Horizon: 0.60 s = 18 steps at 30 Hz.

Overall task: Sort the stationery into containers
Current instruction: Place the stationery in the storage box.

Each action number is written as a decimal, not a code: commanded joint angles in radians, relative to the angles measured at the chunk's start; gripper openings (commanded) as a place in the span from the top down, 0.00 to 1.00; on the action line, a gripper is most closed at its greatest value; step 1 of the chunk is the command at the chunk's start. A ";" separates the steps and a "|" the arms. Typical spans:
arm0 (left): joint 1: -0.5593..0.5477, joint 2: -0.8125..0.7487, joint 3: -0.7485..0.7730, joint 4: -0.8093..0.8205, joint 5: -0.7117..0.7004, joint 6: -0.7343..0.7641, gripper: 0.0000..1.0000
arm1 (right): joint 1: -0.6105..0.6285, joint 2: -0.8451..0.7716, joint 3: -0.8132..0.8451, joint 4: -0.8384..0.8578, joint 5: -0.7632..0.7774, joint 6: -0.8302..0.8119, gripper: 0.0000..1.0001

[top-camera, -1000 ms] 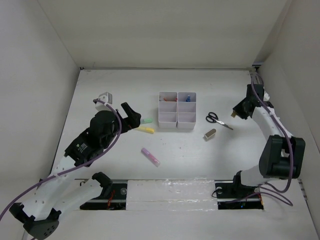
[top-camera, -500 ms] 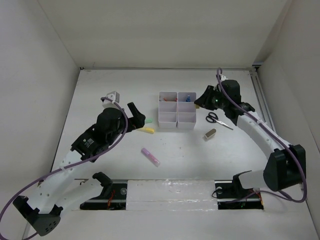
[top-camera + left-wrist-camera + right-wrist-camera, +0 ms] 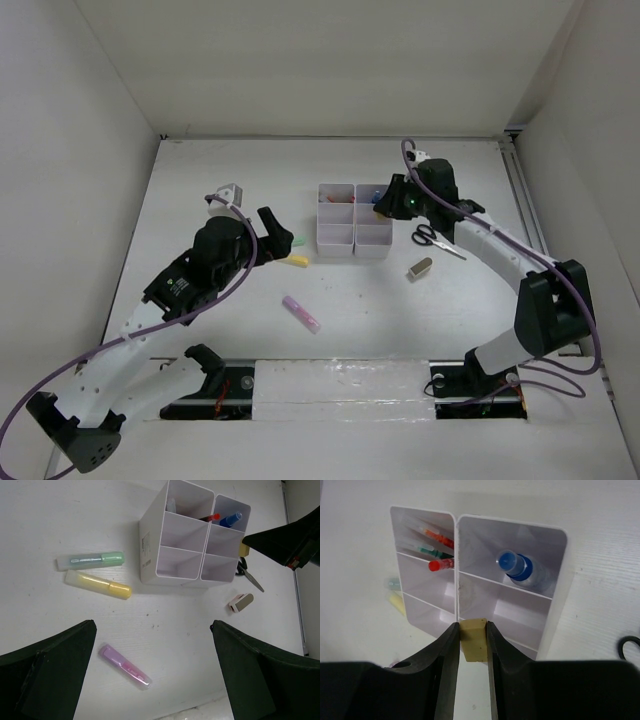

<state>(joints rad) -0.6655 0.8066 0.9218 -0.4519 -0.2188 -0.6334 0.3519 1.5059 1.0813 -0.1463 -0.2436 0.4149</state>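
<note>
The white organiser tray [image 3: 353, 238] stands mid-table. Its far compartments hold a red pen [image 3: 440, 564] and a blue piece [image 3: 517, 565]. My right gripper [image 3: 386, 206] hovers at the tray's right side, shut on a beige eraser block [image 3: 474, 640], just above the near compartments [image 3: 520, 617]. My left gripper [image 3: 152, 625] is open and empty, above the table left of the tray. Under it lie a pink highlighter [image 3: 125, 666], a yellow highlighter [image 3: 98, 584] and a green highlighter [image 3: 90, 560]. Black-handled scissors [image 3: 436, 240] lie right of the tray.
A small beige and white block [image 3: 420, 267] lies in front of the scissors. White walls close in the table on the left, back and right. The arm bases and a taped strip [image 3: 340, 385] run along the near edge.
My right arm has swung left from the far right side to the tray, carrying the eraser. The left arm moved slightly to the right, then held still.
</note>
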 commanded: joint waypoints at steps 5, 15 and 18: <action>0.003 -0.020 -0.008 0.035 0.022 0.018 0.00 | 0.041 0.005 0.051 0.102 0.056 -0.077 1.00; 0.003 -0.020 -0.008 0.044 0.032 0.018 0.00 | 0.081 -0.004 0.006 0.102 0.104 -0.097 1.00; 0.003 -0.020 -0.017 0.044 0.032 0.018 0.00 | 0.119 -0.019 -0.040 0.102 0.170 -0.097 1.00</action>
<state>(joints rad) -0.6655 0.8066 0.9215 -0.4442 -0.1913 -0.6289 0.4366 1.5078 1.0718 -0.0937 -0.1322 0.3351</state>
